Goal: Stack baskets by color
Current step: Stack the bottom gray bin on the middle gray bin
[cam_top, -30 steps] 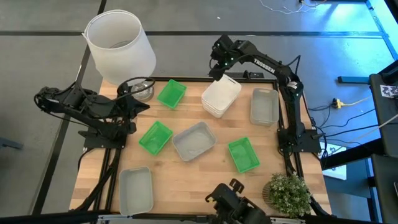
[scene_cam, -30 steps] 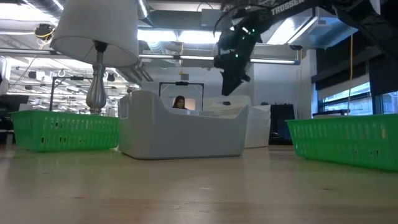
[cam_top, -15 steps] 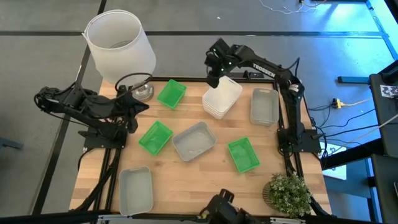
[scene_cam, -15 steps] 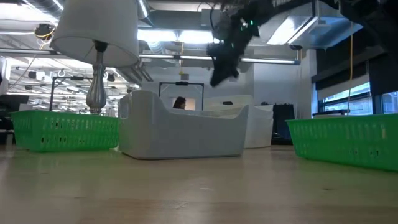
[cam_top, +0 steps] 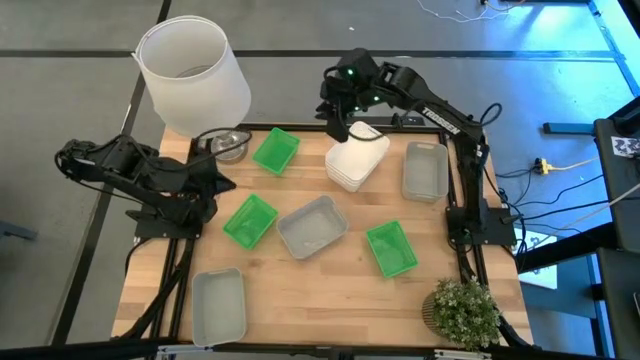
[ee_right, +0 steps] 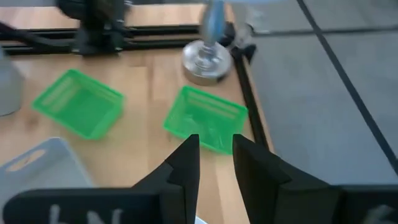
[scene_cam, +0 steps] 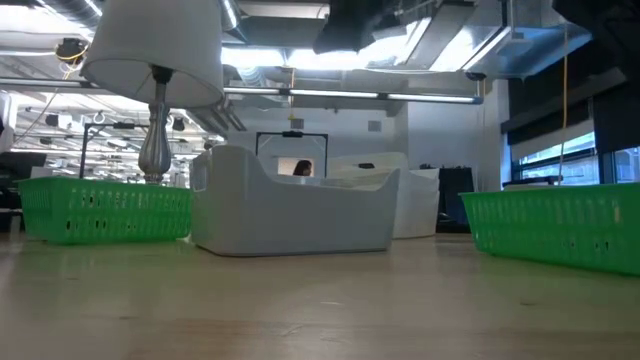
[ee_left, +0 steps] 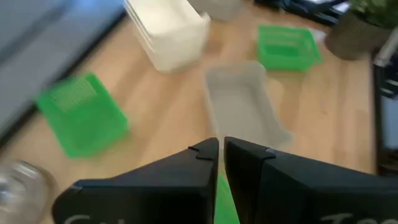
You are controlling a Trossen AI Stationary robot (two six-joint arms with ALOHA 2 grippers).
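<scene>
A stack of white baskets rests on the table at the far middle. Three green baskets lie apart: one by the lamp base, one at the left middle, one at the right. Three grey baskets also lie singly. My right gripper hangs open and empty, high above the left edge of the white stack. My left gripper waits at the left edge, shut and empty, pointing over the middle grey basket.
A big white lampshade stands over the far left corner, its metal base beside the far green basket. A potted plant sits at the near right corner. Bare wood lies along the near edge between the grey basket and the plant.
My right gripper has risen from just above the white stack and gone toward the table's left, climbing almost out of the low view's top and rolling as it went. It has stayed open and empty. My left gripper has rolled on the spot. The baskets have not moved.
</scene>
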